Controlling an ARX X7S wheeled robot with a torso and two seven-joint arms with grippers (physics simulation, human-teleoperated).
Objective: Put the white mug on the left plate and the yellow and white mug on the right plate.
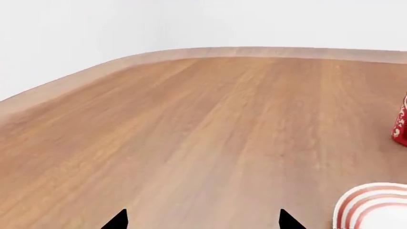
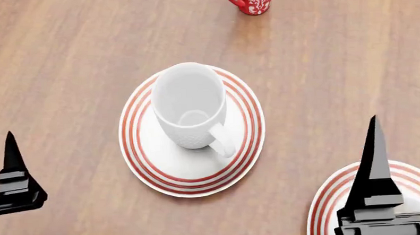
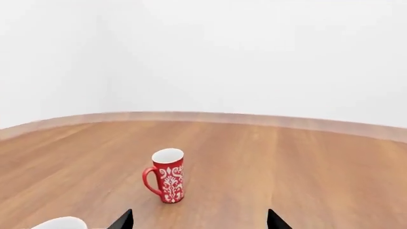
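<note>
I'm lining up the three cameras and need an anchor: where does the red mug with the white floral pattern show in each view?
Head view: the red ceramic mug with white floral pattern stands at the top edge, beyond the red-ringed left plate.
Left wrist view: only a sliver of it shows at the right edge.
Right wrist view: it stands whole, low and left of centre.
Shared landmark: the wooden table.

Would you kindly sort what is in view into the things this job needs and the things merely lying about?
Part of the job:
- white mug, upright on the left plate
- right plate, partly under the right pincer
- yellow and white mug: not visible in any view

Lying about:
- red patterned mug, standing alone on the wooden table
</note>
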